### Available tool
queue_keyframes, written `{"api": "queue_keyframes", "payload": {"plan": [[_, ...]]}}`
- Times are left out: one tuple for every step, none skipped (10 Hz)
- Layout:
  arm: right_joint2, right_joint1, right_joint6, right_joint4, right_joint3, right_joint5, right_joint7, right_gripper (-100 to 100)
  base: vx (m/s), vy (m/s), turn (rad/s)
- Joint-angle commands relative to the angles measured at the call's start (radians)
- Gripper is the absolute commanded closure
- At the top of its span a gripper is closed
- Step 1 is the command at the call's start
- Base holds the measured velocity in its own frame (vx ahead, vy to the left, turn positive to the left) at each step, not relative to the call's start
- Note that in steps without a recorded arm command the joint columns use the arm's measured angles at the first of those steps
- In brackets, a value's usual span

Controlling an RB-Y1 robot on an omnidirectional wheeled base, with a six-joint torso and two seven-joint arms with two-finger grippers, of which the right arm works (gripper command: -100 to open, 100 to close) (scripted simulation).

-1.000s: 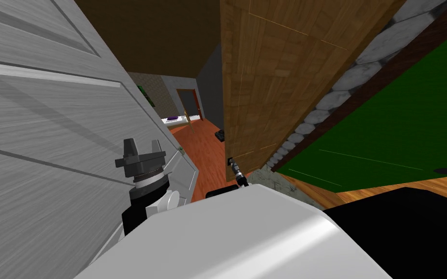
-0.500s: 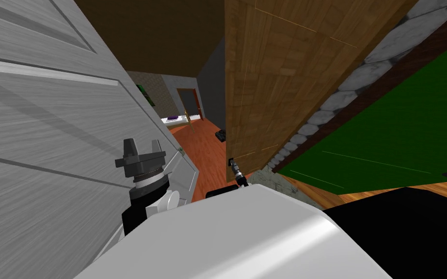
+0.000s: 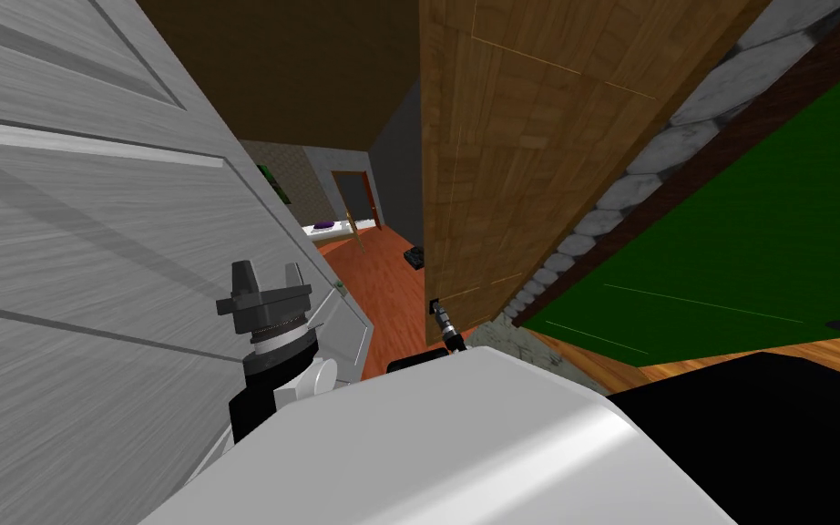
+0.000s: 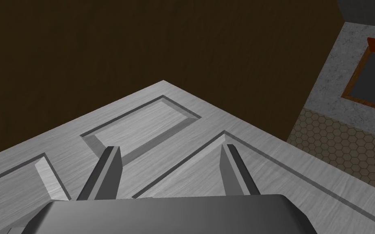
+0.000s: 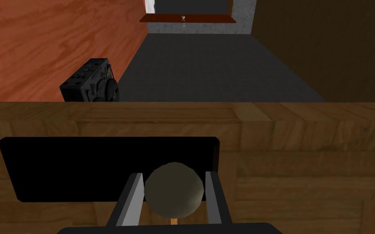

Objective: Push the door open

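- Knob (image 5: 173, 189), round and dull grey, sits pinched in my right gripper (image 5: 173, 175), with one finger pressed against each of its sides
- The knob stands on a black plate (image 5: 81, 168) set into the wood door (image 5: 304, 162), close to that door's free edge
- From the head, the wood door (image 3: 518, 155) rises tall through the middle, seen at a steep slant, and my right gripper (image 3: 437, 311) shows small at its near edge, low down
- My left gripper (image 3: 268, 273) is well apart from the wood door, across the gap, up against a grey door (image 3: 90, 273) with sunken panels
- Its fingers are spread wide with nothing between them. In the wrist view the left gripper (image 4: 170, 151) points along the grey door (image 4: 154, 118), the blades close over a panel, and I cannot tell whether they touch it
- Between the wood door and the grey one, a red-orange floor (image 3: 382, 273) runs away from me to a far doorway (image 3: 354, 196) with a red-brown frame
- A dark box (image 5: 91, 81) stands on that floor (image 5: 40, 40) just past the wood door's edge. From the head the box (image 3: 414, 256) shows small, right beside the wood door
- On the wood door's other side, away from the gap, a strip of grey stones (image 3: 628, 187) runs along it, and past that lies a flat green surface (image 3: 755, 237)
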Motion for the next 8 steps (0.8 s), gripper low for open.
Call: {"api": "queue_keyframes", "payload": {"plan": [[-0.009,-0.004,0.002,-0.015,-0.006,-0.011,0.01,100,0.163,0.027,-0.064],[-0.013,-0.005,0.002,-0.014,-0.006,-0.019,0.017,100,0.163,0.032,-0.067],[-0.016,-0.006,0.001,-0.013,-0.006,-0.027,0.025,100,0.213,0.03,-0.092],[-0.018,-0.007,0.001,-0.012,-0.005,-0.036,0.034,100,0.201,0.032,-0.148],[-0.021,-0.008,0.0,-0.011,-0.005,-0.046,0.044,100,0.17,0.026,-0.14],[-0.023,-0.009,0.0,-0.01,-0.004,-0.057,0.054,100,0.192,0.035,-0.157],[-0.024,-0.011,-0.001,-0.009,-0.004,-0.069,0.065,100,0.219,0.031,-0.195],[-0.022,0.002,0.01,-0.026,0.003,-0.064,0.058,-100,-0.062,0.038,-0.101]]}}
